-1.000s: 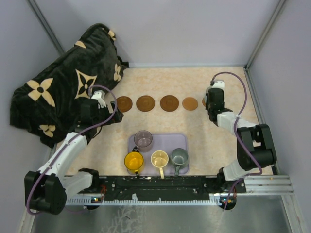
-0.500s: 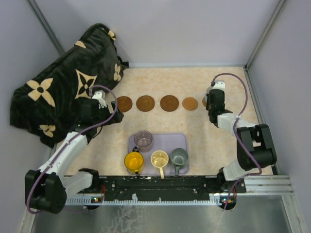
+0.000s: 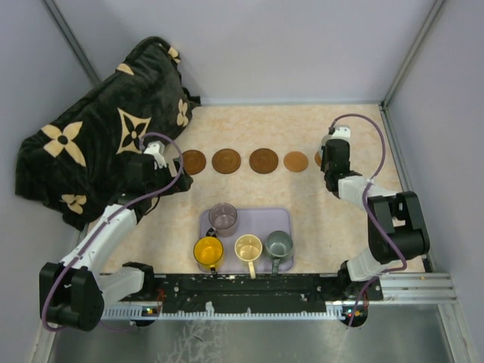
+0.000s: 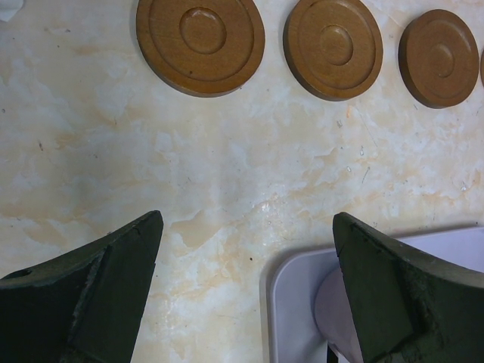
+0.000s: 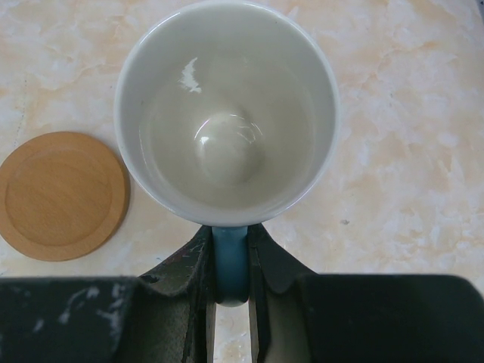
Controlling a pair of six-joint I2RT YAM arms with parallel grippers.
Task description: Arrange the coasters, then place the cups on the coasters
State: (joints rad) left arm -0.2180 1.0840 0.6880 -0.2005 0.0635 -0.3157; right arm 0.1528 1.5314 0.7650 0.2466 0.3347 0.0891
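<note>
White cup (image 5: 227, 144) handle clamped in right pincer (image 5: 229, 243), left pincer (image 4: 247, 219) apart, both aimed downward.

- I'm driving a robot test cell here: a lab setup, not a lived-in room.
- Plain grey wall panels (image 3: 287, 45) close off the top and both sides of the overhead frame, joined by bare metal struts (image 3: 412, 53).
- Both arms (image 3: 106, 234) are bolted to a metal rail (image 3: 249, 306) along the bottom edge, with purple cables (image 3: 376, 144) looping loose.
- The only homely things are cups (image 3: 208, 249), coasters (image 3: 226, 160), a lavender tray (image 3: 261, 223) and a patterned blanket (image 3: 91, 144) at upper left, on a beige marbled tabletop (image 3: 257, 128).
</note>
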